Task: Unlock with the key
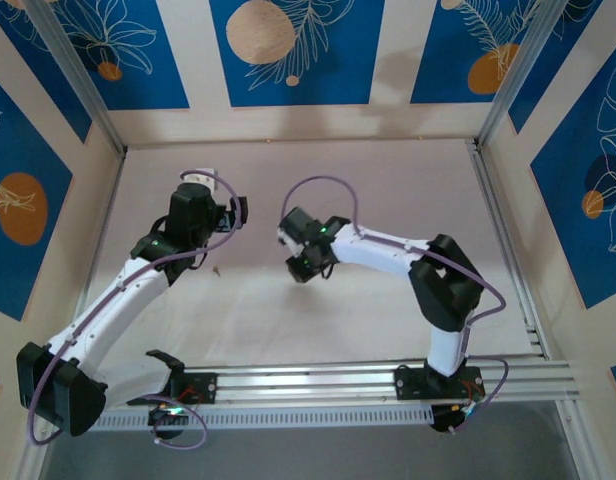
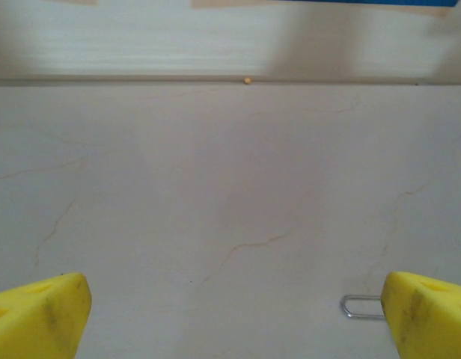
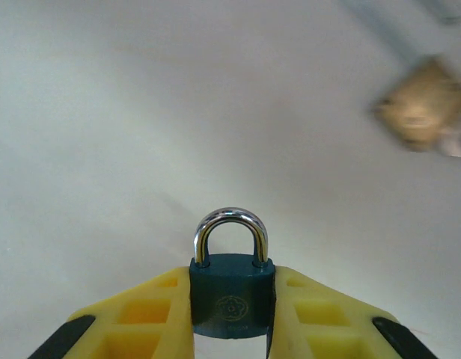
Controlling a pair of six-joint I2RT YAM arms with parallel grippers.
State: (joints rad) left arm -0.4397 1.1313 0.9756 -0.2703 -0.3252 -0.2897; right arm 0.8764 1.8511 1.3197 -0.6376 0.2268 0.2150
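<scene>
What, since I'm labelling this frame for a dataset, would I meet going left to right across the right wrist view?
yellow finger → dark teal padlock, clamped with its silver shackle pointing up → other yellow finger → blurred brass-coloured object, farther off at the upper right.

Pale marbled table (image 1: 388, 190), blue wall panels (image 1: 338, 60) (orange circles, white leaves), aluminium corner posts (image 1: 77, 75)
</scene>
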